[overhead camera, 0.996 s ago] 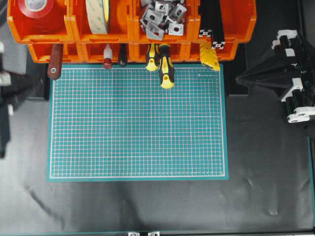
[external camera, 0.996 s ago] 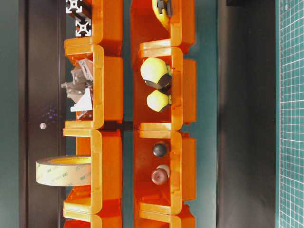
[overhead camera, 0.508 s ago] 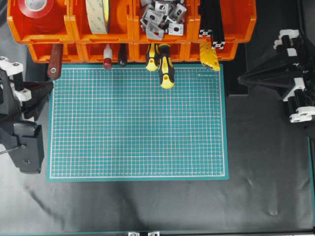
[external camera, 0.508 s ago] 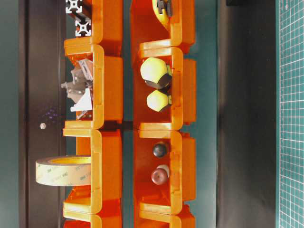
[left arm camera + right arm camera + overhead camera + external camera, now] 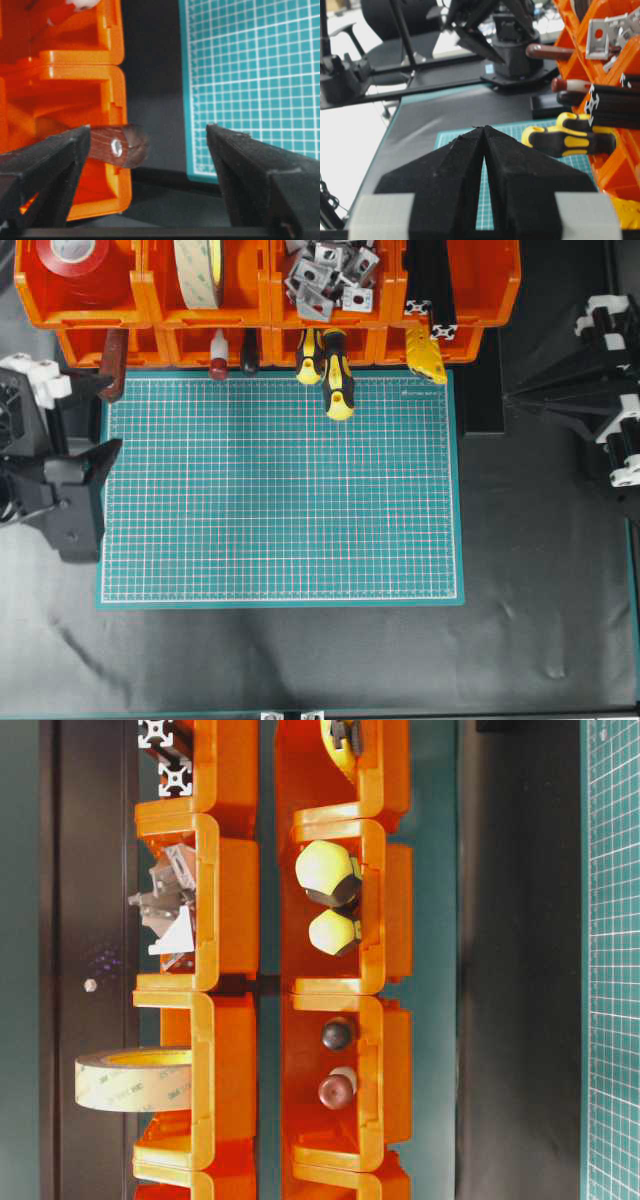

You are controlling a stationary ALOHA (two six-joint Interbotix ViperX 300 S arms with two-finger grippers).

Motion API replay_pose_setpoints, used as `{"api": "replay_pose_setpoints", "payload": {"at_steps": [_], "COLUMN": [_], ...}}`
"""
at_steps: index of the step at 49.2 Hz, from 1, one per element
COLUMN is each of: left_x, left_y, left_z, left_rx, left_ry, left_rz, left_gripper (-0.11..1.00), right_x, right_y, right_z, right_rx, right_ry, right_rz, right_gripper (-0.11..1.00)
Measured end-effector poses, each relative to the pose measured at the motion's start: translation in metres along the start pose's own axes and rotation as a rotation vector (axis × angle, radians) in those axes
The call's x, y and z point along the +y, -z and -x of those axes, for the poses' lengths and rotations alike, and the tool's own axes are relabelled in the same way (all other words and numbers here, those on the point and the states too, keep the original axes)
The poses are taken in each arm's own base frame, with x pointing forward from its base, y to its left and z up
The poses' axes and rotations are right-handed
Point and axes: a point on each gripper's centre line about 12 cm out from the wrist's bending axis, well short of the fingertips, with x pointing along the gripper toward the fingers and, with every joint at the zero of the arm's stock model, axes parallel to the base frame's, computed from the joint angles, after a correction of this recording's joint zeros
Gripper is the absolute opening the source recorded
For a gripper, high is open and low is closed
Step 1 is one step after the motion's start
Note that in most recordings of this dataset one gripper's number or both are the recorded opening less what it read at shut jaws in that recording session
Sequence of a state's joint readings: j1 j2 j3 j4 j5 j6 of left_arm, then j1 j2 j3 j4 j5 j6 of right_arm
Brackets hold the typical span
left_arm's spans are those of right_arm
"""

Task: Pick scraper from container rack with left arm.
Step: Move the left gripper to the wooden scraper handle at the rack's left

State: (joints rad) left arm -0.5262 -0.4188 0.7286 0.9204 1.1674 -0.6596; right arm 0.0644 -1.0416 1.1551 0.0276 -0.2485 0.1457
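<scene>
Scraper with reddish-brown wooden handle (image 5: 119, 146) juts from the lower-left bin of the bright orange plastic container rack (image 5: 480, 285), untouched.
The black left gripper (image 5: 92, 418), shut and higher a moment ago, now stands spread wide at the left edge, one finger (image 5: 88, 387) overlapping the handle. Beside it hang a red-knobbed tool (image 5: 218, 368) and yellow-and-black screwdrivers (image 5: 337, 388). The green cutting mat (image 5: 280, 490) lies open; the right gripper (image 5: 484, 131) is closed.

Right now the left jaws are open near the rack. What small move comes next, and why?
Probably ease the left gripper forward toward the scraper. In the left wrist view its wooden handle end pokes out of the orange container rack beside one finger, off centre between the open jaws, and nothing is held yet. A slight sideways shift to centre it looks wise.
</scene>
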Motion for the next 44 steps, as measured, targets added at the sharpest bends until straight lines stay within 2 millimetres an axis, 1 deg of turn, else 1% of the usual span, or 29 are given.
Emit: {"api": "replay_pose_setpoints", "payload": {"at_steps": [5,16,25,31,35,38,42,44], "left_x": [0.002,0.010,0.013,0.013,0.013,0.013,0.013,0.013], "left_y": [0.002,0.017,0.020,0.022,0.023,0.023,0.023,0.023], "left_z": [-0.006,-0.024,-0.028,-0.030,-0.031,-0.031,-0.031,-0.031], "left_rx": [0.006,0.075,0.089,0.101,0.106,0.106,0.107,0.106], "left_ry": [0.001,-0.027,-0.033,-0.038,-0.041,-0.040,-0.041,-0.040], "left_rz": [0.009,0.024,0.035,0.032,0.034,0.033,0.033,0.033], "left_gripper": [0.91,0.91,0.91,0.88,0.84,0.78,0.67,0.59], "right_x": [0.000,0.000,0.000,0.000,0.000,0.000,0.000,0.000], "right_y": [-0.002,0.001,0.001,0.001,0.001,0.002,0.002,0.001], "right_z": [0.002,0.002,0.002,0.002,0.002,0.002,0.002,0.002], "right_rx": [-0.003,0.027,0.029,0.030,0.031,0.032,0.032,0.029], "right_ry": [-0.001,0.004,0.005,0.005,0.003,0.004,0.005,0.005], "right_rz": [-0.008,-0.049,-0.060,-0.060,-0.060,-0.060,-0.060,-0.060], "right_gripper": [0.00,0.00,0.00,0.00,0.00,0.00,0.00,0.00]}}
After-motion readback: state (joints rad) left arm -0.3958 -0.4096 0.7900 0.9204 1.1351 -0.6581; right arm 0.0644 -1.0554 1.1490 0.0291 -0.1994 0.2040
